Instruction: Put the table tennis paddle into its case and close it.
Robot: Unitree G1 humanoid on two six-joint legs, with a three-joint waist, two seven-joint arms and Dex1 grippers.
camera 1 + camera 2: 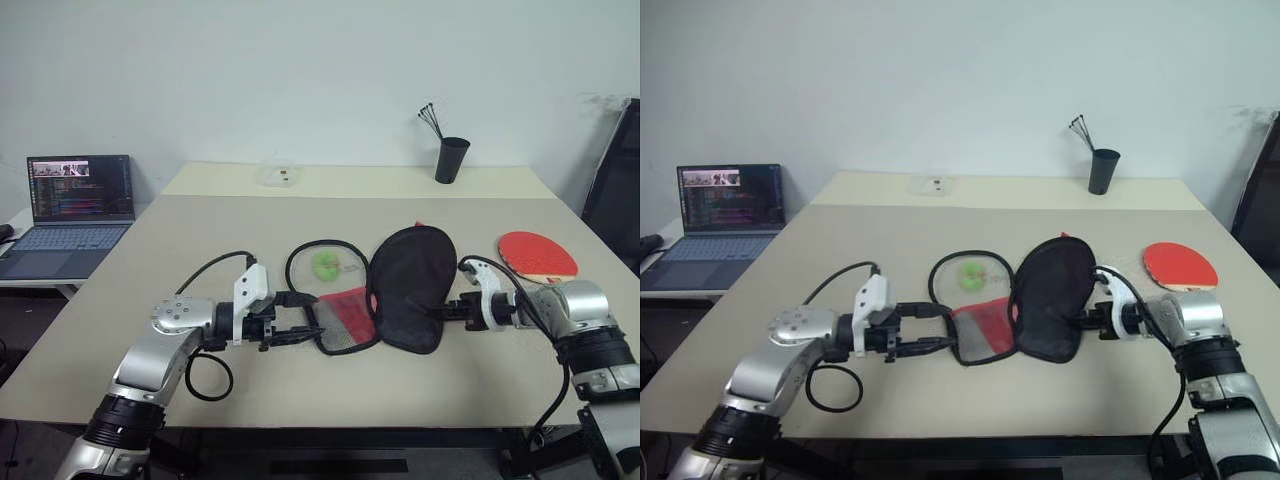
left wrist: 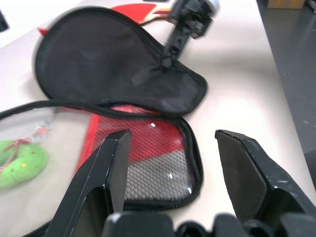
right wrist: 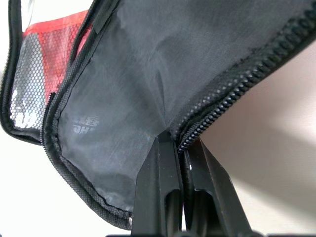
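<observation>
Reaching in from the right, the right gripper [image 1: 446,312] points toward the left across the beige matte table [image 1: 200,230]; its two black fingers are pressed together, pinching the zip-lined edge of the black flap of the paddle-shaped soft fabric case [image 1: 410,290]; that flap is raised off the table and tilted. Opposite it, the left gripper [image 1: 300,318] lies low and near level, pointing to the right; its jaws stand apart, holding nothing, one finger on each side of the narrow end of the case's other half, which lies flat with a red panel and black mesh pocket [image 2: 158,158] facing up; whether the fingers touch it cannot be told. Beside the mesh, a clear pocket shows a green fuzzy item [image 1: 325,265]. The round red rubber table tennis paddle [image 1: 538,255] lies flat on the table outside the case, behind the right gripper and near the right edge. A black cylindrical cup holding thin black sticks [image 1: 450,158] stands at the far side; a small clear box [image 1: 281,176] lies well apart to its left; an open laptop [image 1: 70,215] sits on a separate surface on the left.
</observation>
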